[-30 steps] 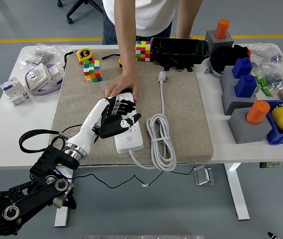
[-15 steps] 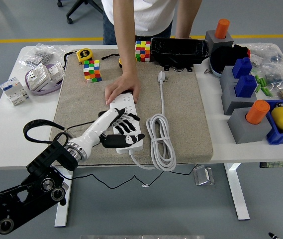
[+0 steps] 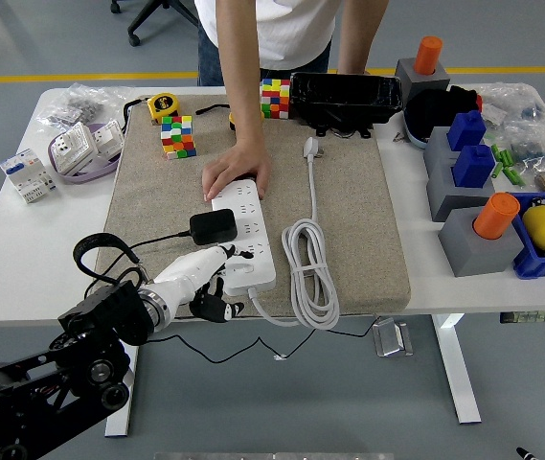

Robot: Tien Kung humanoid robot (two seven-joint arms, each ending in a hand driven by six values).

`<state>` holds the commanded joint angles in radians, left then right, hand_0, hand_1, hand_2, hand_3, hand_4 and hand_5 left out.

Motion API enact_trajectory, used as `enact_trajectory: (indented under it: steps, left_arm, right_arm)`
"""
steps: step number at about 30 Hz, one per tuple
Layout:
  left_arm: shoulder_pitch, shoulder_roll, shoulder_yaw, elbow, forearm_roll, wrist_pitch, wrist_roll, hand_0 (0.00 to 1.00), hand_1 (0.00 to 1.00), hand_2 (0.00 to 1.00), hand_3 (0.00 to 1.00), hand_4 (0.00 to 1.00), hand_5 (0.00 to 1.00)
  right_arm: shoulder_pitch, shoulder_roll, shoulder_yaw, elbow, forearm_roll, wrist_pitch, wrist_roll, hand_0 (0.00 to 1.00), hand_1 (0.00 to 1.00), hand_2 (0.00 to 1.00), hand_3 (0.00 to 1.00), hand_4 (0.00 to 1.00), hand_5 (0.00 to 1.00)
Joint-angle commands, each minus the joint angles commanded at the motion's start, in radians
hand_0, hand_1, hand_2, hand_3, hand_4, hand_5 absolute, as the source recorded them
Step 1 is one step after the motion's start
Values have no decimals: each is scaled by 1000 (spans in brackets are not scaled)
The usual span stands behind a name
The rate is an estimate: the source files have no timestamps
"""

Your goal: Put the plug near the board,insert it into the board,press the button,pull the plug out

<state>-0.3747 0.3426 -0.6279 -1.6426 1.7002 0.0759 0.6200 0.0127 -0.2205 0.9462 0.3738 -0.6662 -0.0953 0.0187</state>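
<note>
Lower left of the frame: left arm (image 3: 52, 369), black and jointed, angled up and rightward toward the mat's near edge. At its tip, left robot hand (image 3: 205, 283), white-backed with black fingers (image 3: 216, 309) loosely curled downward, holding nothing, hanging over the near edge of the tan mat (image 3: 349, 230), just beside the near left corner of the power strip. Right arm nowhere in the frame.

Just beyond the robot hand, near the centre: white power strip (image 3: 248, 240) lying lengthwise on the mat, near end toward the bottom of the frame. Black plug (image 3: 214, 226) at the strip's left edge about midway along, seemingly seated there, its thin black cord (image 3: 128, 251) looping away leftward over the mat and table edge. To the right of the strip, a coiled white cable (image 3: 310, 273), its own white plug end (image 3: 311, 148) lying farther up the mat.

At the strip's far end, person's hand (image 3: 237, 174) pressed flat, palm down, forearm coming from the top of the frame.

Farther still, upper left of the mat: colourful cube puzzle (image 3: 178, 136), a second one (image 3: 275, 98) near top centre, beside a black box (image 3: 342, 98). All on the white table (image 3: 13, 259).
</note>
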Motion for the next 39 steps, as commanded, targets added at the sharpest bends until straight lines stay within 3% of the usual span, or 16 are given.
enact_trajectory:
  steps: [9,21,32,36,37,39]
  left_arm:
    - [-3,-5,13,11,-16,-2,-10,67,63,146,855,767,2]
    - [-12,-10,29,55,-8,-15,17,68,63,147,850,762,2]
    - [-12,-14,43,57,-8,-24,23,68,63,147,843,756,2]
    - [-7,-10,21,39,-9,27,-50,68,63,147,843,756,2]
    - [-6,-8,12,33,-17,52,-81,75,63,157,773,545,2]
    - [-6,-7,-5,22,-34,97,-142,75,63,157,773,545,2]
  right_arm:
    - [-2,-2,4,1,-2,0,0,608,639,649,553,948,488]
    - [-2,0,9,6,-6,0,0,606,639,649,553,948,488]
    - [-3,1,6,6,-6,0,0,608,638,649,552,948,488]
    - [-3,1,9,6,-6,0,1,608,638,649,552,948,488]
    - [-3,1,9,6,-6,0,0,608,638,649,552,948,488]
    - [-4,1,9,5,-6,0,0,606,638,649,552,948,488]
